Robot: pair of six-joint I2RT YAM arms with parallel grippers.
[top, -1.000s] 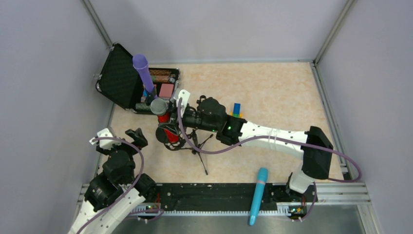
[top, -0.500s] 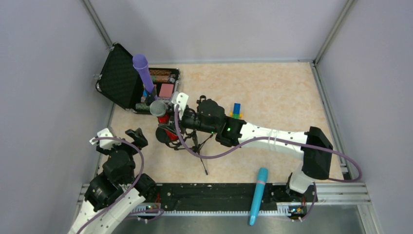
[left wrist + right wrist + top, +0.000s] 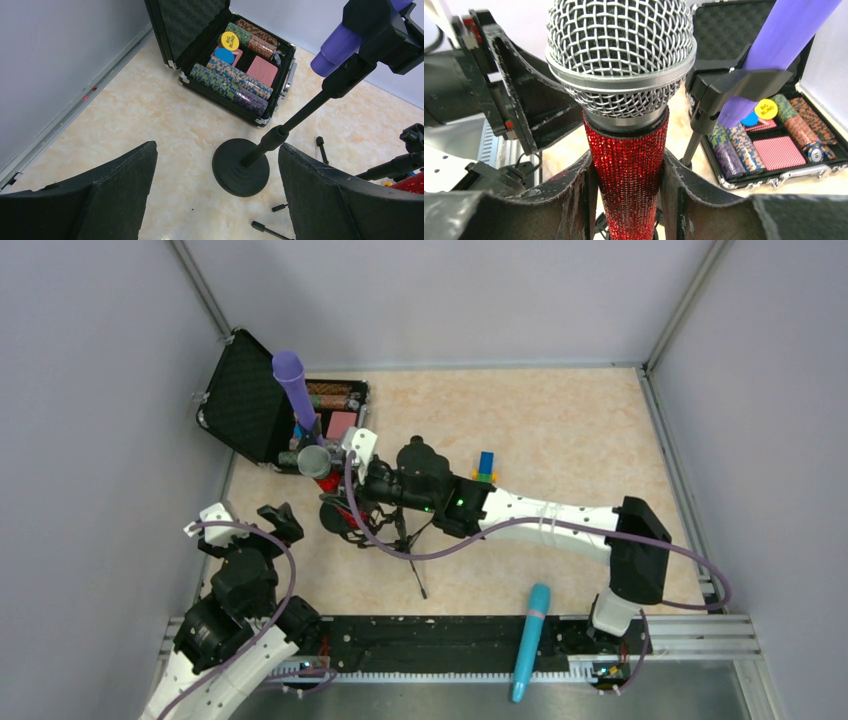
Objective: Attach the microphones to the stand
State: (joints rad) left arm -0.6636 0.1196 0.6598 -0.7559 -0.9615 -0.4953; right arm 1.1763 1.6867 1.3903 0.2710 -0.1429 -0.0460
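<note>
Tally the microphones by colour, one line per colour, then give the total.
purple microphone: 1
red microphone: 1
cyan-blue microphone: 1
Total: 3

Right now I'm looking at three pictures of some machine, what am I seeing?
Two robot arms stand at a table's near edge. One picture looks down from above; the other two come from a camera on each wrist. The right gripper is shut on a red mic. The left gripper hangs open and empty. A purple mic sits clipped in a round-base stand. A blue mic lies near the arm bases. An open case of chips, a tripod and a block toy are there too.
</note>
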